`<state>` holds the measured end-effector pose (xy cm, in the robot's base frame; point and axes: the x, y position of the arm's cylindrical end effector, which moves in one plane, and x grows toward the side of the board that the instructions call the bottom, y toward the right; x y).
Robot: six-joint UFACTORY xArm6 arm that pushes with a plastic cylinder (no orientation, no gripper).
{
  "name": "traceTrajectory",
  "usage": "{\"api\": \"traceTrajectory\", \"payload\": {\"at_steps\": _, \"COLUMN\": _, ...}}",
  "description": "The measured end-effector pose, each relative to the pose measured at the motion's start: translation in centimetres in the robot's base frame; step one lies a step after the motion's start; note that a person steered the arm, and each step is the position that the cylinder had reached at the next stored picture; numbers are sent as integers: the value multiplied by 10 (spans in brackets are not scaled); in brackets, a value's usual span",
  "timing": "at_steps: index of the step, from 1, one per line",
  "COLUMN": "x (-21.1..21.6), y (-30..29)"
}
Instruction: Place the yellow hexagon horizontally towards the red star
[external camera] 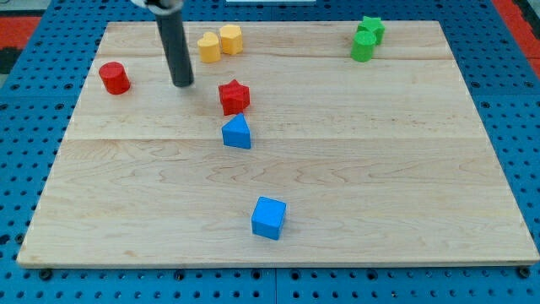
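The yellow hexagon point(231, 39) stands near the view's top edge of the board, touching a second yellow block point(209, 47) on its left. The red star point(234, 96) lies below them, a little right of the second yellow block. My tip point(183, 84) is on the board left of the red star and below-left of the yellow blocks, touching none of them.
A red cylinder point(114, 78) sits at the view's left. A blue triangular block point(237, 133) lies just below the red star, a blue cube point(269, 217) lower down. Two green blocks point(366, 39) stand at the top right. The wooden board point(405, 169) lies on a blue pegboard.
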<state>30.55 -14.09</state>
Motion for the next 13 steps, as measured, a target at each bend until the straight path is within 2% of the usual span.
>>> {"api": "traceTrajectory", "payload": {"at_steps": 1, "x": -28, "y": 20}}
{"api": "traceTrajectory", "payload": {"at_steps": 2, "x": -96, "y": 26}}
{"api": "traceTrajectory", "payload": {"at_steps": 3, "x": -114, "y": 11}}
{"api": "traceTrajectory", "payload": {"at_steps": 4, "x": -114, "y": 15}}
{"api": "traceTrajectory", "payload": {"at_steps": 5, "x": -112, "y": 46}}
{"api": "traceTrajectory", "payload": {"at_steps": 6, "x": -106, "y": 91}}
{"api": "traceTrajectory", "payload": {"at_steps": 8, "x": -65, "y": 91}}
{"api": "traceTrajectory", "payload": {"at_steps": 9, "x": -55, "y": 39}}
{"api": "traceTrajectory", "payload": {"at_steps": 10, "x": -93, "y": 51}}
{"api": "traceTrajectory", "payload": {"at_steps": 11, "x": -77, "y": 137}}
{"api": "traceTrajectory", "payload": {"at_steps": 12, "x": -1, "y": 154}}
{"api": "traceTrajectory", "payload": {"at_steps": 13, "x": 37, "y": 163}}
